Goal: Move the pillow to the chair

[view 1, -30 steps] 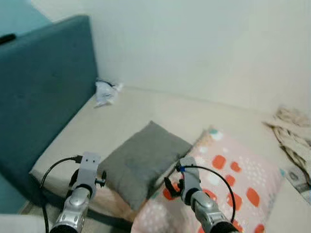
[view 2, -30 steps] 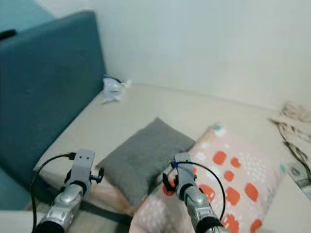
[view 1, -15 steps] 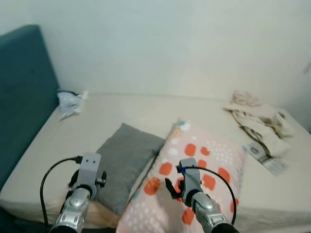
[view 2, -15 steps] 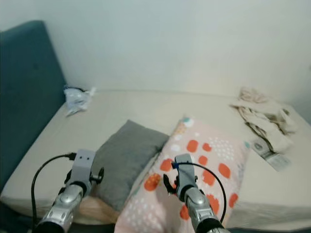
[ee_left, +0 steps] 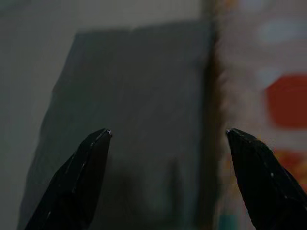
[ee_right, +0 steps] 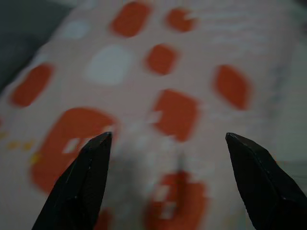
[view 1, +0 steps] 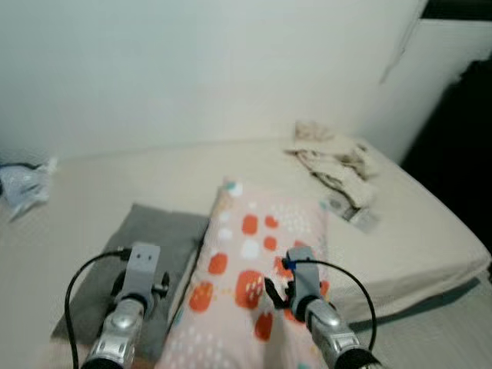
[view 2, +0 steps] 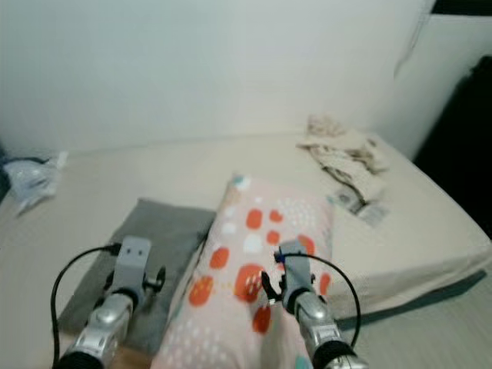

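Both grippers wide, empty: right gripper [ee_right: 165,143] over patterned pillow [view 1: 246,269], left gripper [ee_left: 165,139] over grey pillow [view 1: 146,261]. Risk: wrong pillow grabbed; chair unseen.

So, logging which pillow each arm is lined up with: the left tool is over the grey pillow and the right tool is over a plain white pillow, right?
Not quite. The right tool is over a pink pillow with orange and white spots, as the right wrist view shows. The left tool is indeed over the grey pillow.
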### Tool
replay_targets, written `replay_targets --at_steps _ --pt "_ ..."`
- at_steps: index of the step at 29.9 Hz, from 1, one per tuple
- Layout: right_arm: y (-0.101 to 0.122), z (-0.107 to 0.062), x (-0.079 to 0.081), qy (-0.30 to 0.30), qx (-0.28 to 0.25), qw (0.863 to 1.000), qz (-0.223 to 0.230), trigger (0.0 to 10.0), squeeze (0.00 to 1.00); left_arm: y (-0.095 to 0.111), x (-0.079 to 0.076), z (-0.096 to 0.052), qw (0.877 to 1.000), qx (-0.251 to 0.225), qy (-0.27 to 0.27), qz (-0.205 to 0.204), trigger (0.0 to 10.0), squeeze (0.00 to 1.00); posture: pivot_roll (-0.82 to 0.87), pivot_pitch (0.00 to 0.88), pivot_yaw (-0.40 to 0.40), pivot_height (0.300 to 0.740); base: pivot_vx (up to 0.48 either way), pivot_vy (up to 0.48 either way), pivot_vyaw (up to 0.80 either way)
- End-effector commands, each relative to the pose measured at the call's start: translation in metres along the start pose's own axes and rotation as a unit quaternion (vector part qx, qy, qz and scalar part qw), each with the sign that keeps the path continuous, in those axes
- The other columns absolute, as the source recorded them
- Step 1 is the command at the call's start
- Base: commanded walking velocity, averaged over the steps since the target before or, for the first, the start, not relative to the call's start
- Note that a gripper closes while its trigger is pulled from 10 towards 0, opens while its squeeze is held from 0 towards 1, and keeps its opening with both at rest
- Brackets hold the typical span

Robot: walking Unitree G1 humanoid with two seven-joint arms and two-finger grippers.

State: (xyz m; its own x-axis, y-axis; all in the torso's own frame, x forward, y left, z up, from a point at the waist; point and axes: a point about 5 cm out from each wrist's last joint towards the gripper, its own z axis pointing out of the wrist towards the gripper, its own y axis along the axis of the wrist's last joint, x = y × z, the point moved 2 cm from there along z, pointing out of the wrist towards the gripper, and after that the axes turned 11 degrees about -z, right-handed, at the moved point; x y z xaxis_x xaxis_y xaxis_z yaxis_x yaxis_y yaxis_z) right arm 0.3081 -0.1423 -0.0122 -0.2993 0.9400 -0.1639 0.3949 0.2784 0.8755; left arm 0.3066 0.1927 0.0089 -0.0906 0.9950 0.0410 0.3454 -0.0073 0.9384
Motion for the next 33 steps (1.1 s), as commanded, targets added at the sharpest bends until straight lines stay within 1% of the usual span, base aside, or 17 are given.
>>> replay_targets --at_steps 1,6,9,10,11,13,15,16,18,19,21,23,24,25,26,27,33 --pt "0.0 0.001 0.001 -0.001 0.001 1.0 0.013 10.0 0.0 -0.006 0.0 -0.001 1.0 0.011 0.001 -0.002 10.0 0.0 0.0 0.0 -0.05 0.74 0.0 0.0 -0.8" --pt "0.005 0.002 0.0 0.001 -0.004 1.0 0.007 10.0 0.0 -0.003 -0.001 0.001 1.0 0.009 0.001 -0.011 10.0 0.0 0.0 0.0 -0.05 0.74 0.0 0.0 -0.16" --pt "0.024 0.009 -0.005 -0.003 -0.026 0.999 0.03 10.0 0.0 0.001 0.0 0.002 1.0 0.005 0.011 -0.015 10.0 0.0 0.01 0.004 -0.068 0.74 0.0 0.0 0.0" --pt "0.024 0.009 -0.005 -0.003 -0.026 0.999 0.03 10.0 0.0 0.001 0.0 0.002 1.0 0.005 0.011 -0.015 10.0 0.0 0.01 0.004 -0.068 0.74 0.0 0.0 0.0" --pt "0.036 0.012 -0.009 -0.005 -0.035 0.999 0.026 10.0 0.0 -0.001 0.003 0.002 0.999 0.008 0.022 -0.024 10.0 0.0 0.01 0.007 -0.07 0.74 0.0 0.0 0.0" --pt "0.041 0.014 -0.011 -0.006 -0.033 0.999 0.015 10.0 0.0 -0.005 0.004 0.0 0.999 0.014 0.025 -0.022 10.0 0.0 0.01 0.007 -0.07 0.74 0.0 0.0 0.0" --pt "0.057 0.017 -0.015 -0.009 -0.053 0.999 -0.002 10.0 0.0 -0.011 0.005 -0.003 0.999 0.025 0.028 -0.011 10.0 0.0 0.01 0.017 -0.061 0.74 0.0 0.0 0.0" --pt "0.057 0.017 -0.015 -0.009 -0.053 0.999 -0.002 10.0 0.0 -0.011 0.005 -0.003 0.999 0.025 0.028 -0.011 10.0 0.0 0.01 0.017 -0.061 0.74 0.0 0.0 0.0" --pt "0.086 0.018 -0.02 -0.013 -0.123 0.992 0.022 10.0 0.0 -0.015 0.009 -0.004 0.999 0.031 0.031 -0.011 10.0 0.0 0.01 0.017 -0.05 0.74 0.0 0.0 0.0" --pt "0.092 0.017 -0.021 -0.014 -0.141 0.989 0.034 10.0 0.0 -0.016 0.01 -0.005 0.999 0.033 0.032 -0.009 10.0 0.0 0.0 0.016 -0.046 0.74 0.0 0.0 0.0" --pt "0.089 0.016 -0.021 -0.014 -0.142 0.989 0.035 10.0 0.0 -0.017 0.01 -0.005 0.999 0.035 0.031 -0.009 10.0 0.0 0.01 0.016 -0.046 0.74 0.0 0.0 0.0" --pt "0.068 0.015 -0.015 -0.005 -0.101 0.995 0.001 10.0 0.0 -0.018 0.009 -0.006 0.999 0.037 0.028 -0.009 10.0 0.0 0.01 0.016 -0.048 0.74 0.0 0.0 0.0" --pt "0.068 0.015 -0.015 -0.005 -0.101 0.995 0.001 10.0 0.0 -0.018 0.009 -0.006 0.999 0.037 0.028 -0.009 10.0 0.0 0.01 0.016 -0.048 0.74 0.0 0.0 0.0" --pt "0.043 0.01 -0.007 0.008 -0.074 0.997 -0.009 10.0 0.0 -0.019 0.007 -0.007 0.999 0.036 0.027 -0.008 10.0 0.0 0.02 0.011 -0.054 0.74 0.0 0.0 0.0" --pt "0.043 0.01 -0.007 0.008 -0.074 0.997 -0.009 10.0 0.0 -0.019 0.007 -0.007 0.999 0.036 0.027 -0.008 10.0 0.0 0.02 0.011 -0.054 0.74 0.0 0.0 0.0" --pt "0.032 0.006 -0.004 0.011 -0.069 0.998 -0.002 10.0 0.0 -0.019 0.008 -0.007 0.999 0.035 0.03 -0.007 10.0 0.0 0.01 0.007 -0.053 0.74 0.0 0.0 0.0" --pt "0.022 0.0 -0.005 0.003 -0.072 0.997 0.015 10.0 0.0 -0.016 0.016 -0.006 0.999 0.03 0.044 -0.007 10.0 0.0 0.0 0.005 -0.048 0.74 0.0 0.0 0.0"
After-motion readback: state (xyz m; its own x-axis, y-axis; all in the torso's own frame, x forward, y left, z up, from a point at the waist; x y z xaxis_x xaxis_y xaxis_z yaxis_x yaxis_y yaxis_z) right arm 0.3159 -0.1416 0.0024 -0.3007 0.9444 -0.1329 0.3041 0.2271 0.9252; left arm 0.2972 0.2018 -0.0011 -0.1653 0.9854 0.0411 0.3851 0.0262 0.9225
